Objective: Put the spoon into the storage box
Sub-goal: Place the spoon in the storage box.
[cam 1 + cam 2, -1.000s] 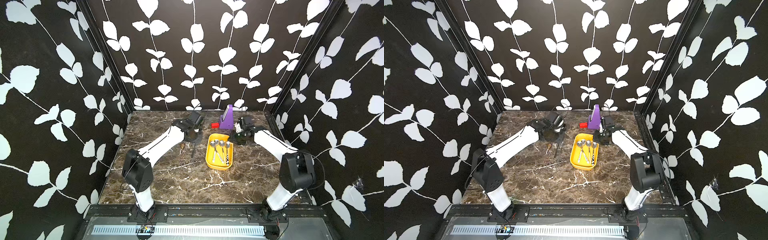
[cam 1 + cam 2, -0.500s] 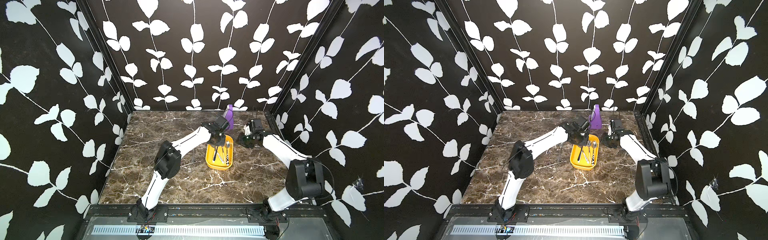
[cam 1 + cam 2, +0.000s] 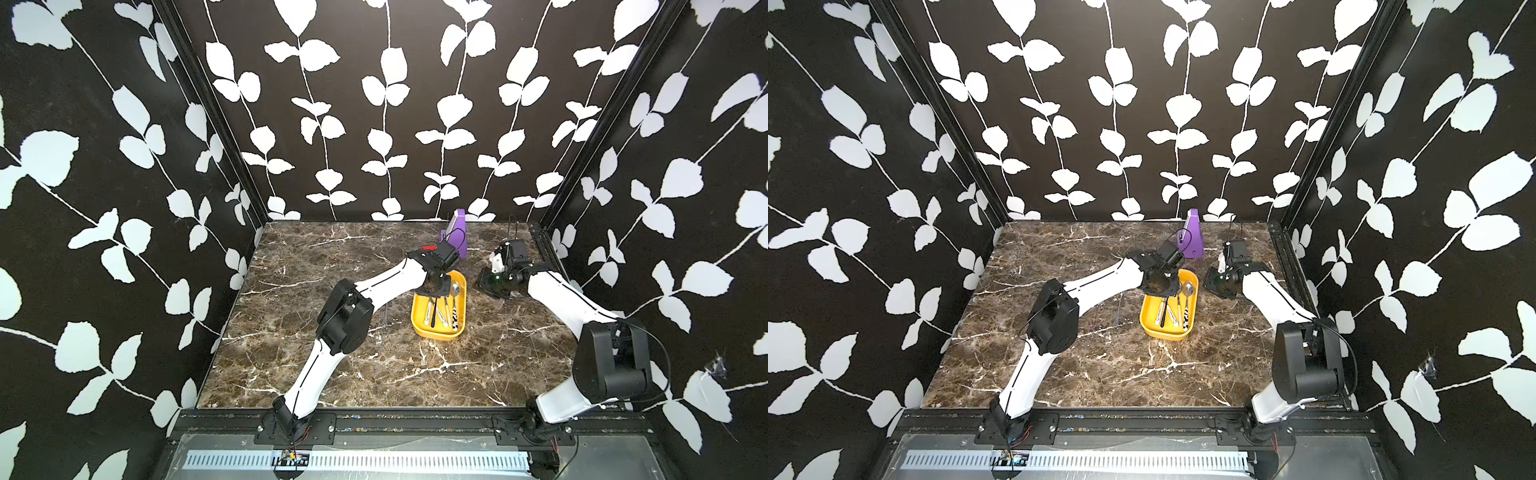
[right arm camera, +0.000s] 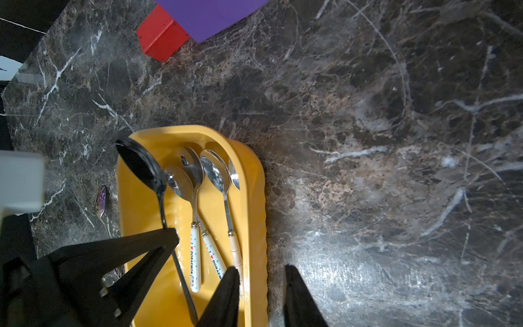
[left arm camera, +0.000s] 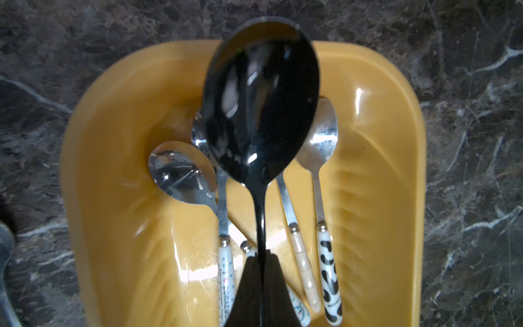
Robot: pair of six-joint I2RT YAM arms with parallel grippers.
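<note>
Gripping spoon (image 5: pixel 261 107), left claw (image 5: pixel 261 257), lettering (image 4: pixel 193 263) wrist-views only

Both top views: high at the front, looking down on the whole marble table (image 3: pixel 282 299), near-identical framing. Left wrist cam: very close above the storage box (image 5: pixel 99 170), facing down into it. Right wrist cam: farther off, probably tilted, sees the same box plus table beside it.

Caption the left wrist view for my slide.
Left gripper holds a black spoon over the yellow storage box, where metal spoons lie.
</note>
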